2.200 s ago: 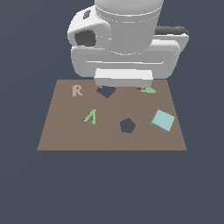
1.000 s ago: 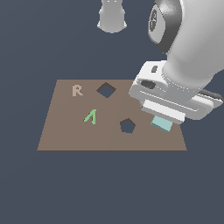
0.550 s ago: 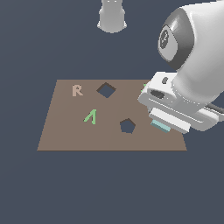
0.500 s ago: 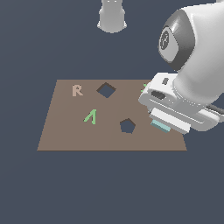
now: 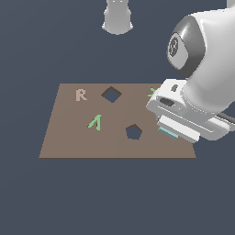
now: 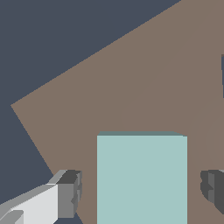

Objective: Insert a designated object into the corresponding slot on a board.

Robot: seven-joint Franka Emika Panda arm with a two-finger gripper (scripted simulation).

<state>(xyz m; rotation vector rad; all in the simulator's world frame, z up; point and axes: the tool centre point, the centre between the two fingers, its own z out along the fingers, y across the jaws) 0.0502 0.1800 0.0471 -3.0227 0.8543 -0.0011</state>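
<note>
Jaws of the gripper (image 6: 141, 192) stand apart, one finger (image 6: 70, 193) on each side of the pale teal block (image 6: 141, 177) with a gap left on both flanks, not touching it. That block lies flat on the brown board (image 5: 69, 137) near its right edge in the exterior view. Further left and farther back sits the diamond-turned square hole (image 5: 111, 94), with the pentagon hole (image 5: 133, 131) nearer.

- Your arm (image 5: 209, 55) is reaching down at the right of the exterior view.
- Your gripper (image 6: 142, 192) is holding its fingers (image 6: 70, 193) spread wide, touching nothing.
</note>
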